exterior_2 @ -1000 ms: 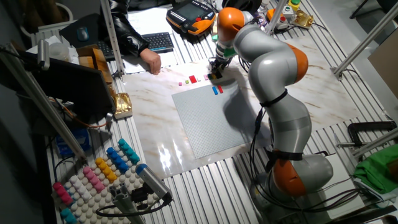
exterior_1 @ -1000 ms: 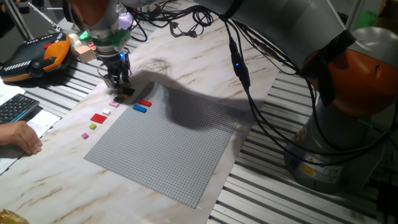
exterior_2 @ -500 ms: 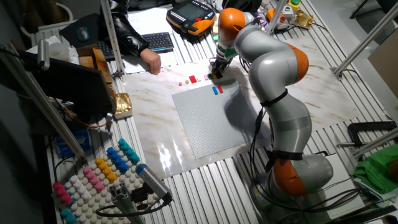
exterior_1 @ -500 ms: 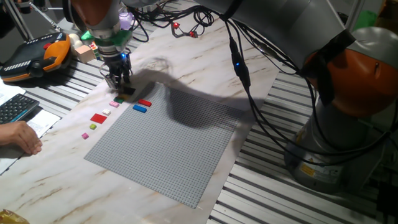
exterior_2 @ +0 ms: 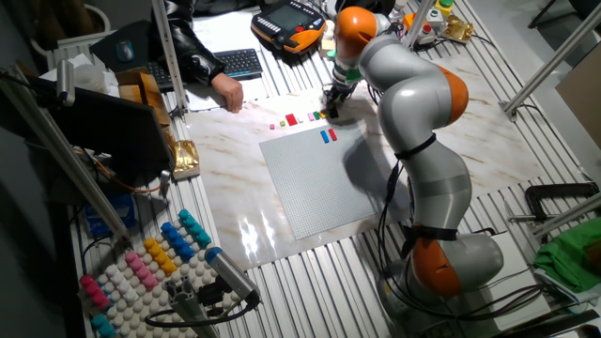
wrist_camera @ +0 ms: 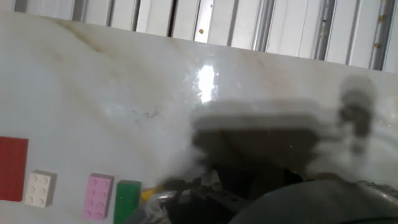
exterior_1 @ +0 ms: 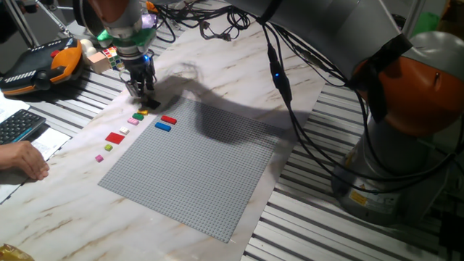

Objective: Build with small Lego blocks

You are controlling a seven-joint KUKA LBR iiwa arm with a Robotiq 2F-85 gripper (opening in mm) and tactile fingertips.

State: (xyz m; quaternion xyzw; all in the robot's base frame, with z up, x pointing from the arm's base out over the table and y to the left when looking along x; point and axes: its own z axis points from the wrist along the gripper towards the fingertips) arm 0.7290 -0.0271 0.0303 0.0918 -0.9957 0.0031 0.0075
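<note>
From one fixed view, the claw (exterior_1: 143, 88) hung just above the table's marble top beside the grey baseplate (exterior_1: 196, 170)'s far corner; whether it gripped anything could not be told. The small Lego blocks (exterior_1: 138, 116) lay strung along the baseplate's left edge, a red (exterior_1: 168, 119) and a blue (exterior_1: 163, 126) one on it.

The other fixed view showed the same cluster (exterior_2: 306, 117) under the arm.

In the hand view, a red block (wrist_camera: 12, 168), a white (wrist_camera: 37, 188), a pink (wrist_camera: 98, 196) and a green (wrist_camera: 127, 200) sat in a row; the fingers blurred. A misaimed descent might scatter such light pieces.
</note>
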